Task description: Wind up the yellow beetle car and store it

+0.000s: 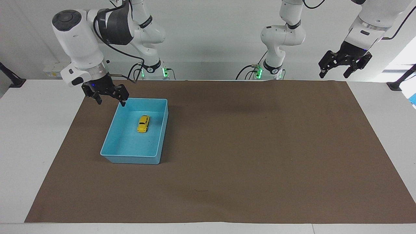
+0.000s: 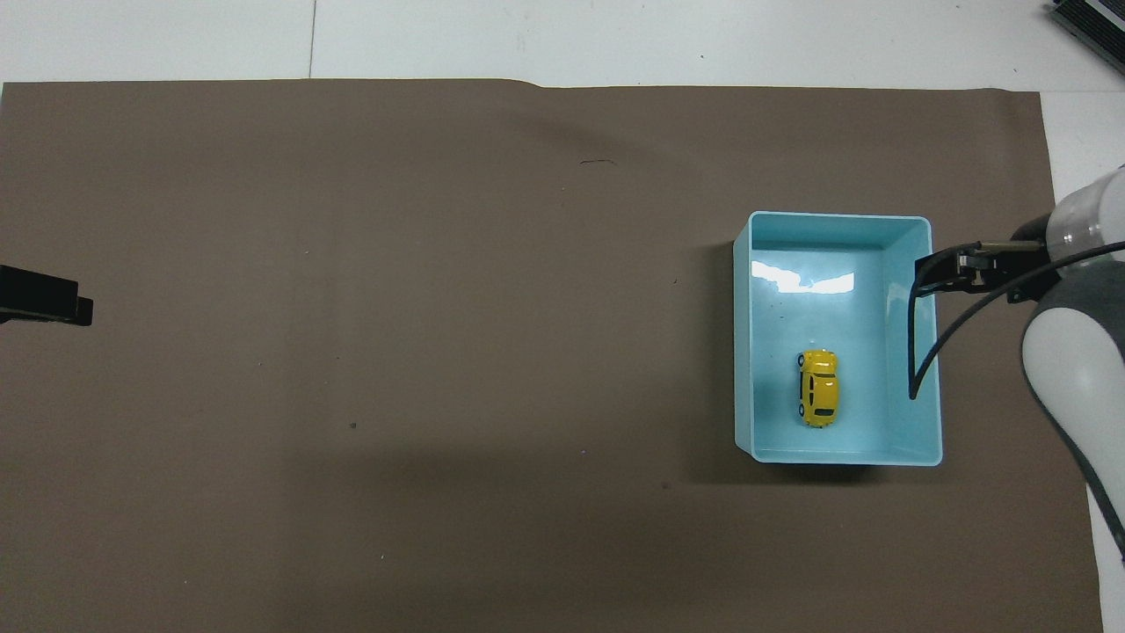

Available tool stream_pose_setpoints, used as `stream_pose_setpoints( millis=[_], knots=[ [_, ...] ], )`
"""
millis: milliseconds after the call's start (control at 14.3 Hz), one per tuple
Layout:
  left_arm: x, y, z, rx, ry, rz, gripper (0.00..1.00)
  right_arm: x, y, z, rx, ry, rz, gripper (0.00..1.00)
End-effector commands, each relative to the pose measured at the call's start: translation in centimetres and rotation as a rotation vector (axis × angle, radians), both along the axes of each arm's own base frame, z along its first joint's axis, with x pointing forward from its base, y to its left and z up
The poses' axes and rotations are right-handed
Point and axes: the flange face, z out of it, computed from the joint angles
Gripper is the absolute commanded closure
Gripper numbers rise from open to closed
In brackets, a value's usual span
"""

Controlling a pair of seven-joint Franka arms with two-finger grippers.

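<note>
The yellow beetle car (image 1: 143,123) (image 2: 818,400) lies on its wheels on the floor of the blue bin (image 1: 130,158) (image 2: 743,352), free of any grip. My right gripper (image 1: 111,102) (image 2: 933,268) hangs open and empty above the bin's half farther from the robots, at the right arm's end, well clear of the car. My left gripper (image 1: 333,75) (image 2: 44,303) waits open and empty, raised high over the left arm's end of the table.
A brown mat (image 1: 260,146) covers most of the white table (image 1: 32,130). The bin stands on it toward the right arm's end. A cable from the right arm loops over the bin's rim.
</note>
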Motion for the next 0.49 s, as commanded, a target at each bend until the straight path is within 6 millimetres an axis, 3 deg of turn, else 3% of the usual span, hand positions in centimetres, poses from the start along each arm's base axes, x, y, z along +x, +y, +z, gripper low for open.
stream_pose_setpoints(
  millis=[0,210,420],
  knots=[
    [-0.7,0.3,0.2,0.004,0.001,-0.002,0.0,-1.3,0.2,1.9,0.004,0.02,-0.025,0.0],
    [-0.7,0.3,0.2,0.004,0.001,-0.002,0.0,-1.5,0.3,5.1,0.083,0.009,-0.073,0.0],
    [-0.7,0.3,0.2,0.003,0.001,-0.002,0.0,-1.6,0.7,5.0,0.077,0.0,-0.063,0.0]
  ],
)
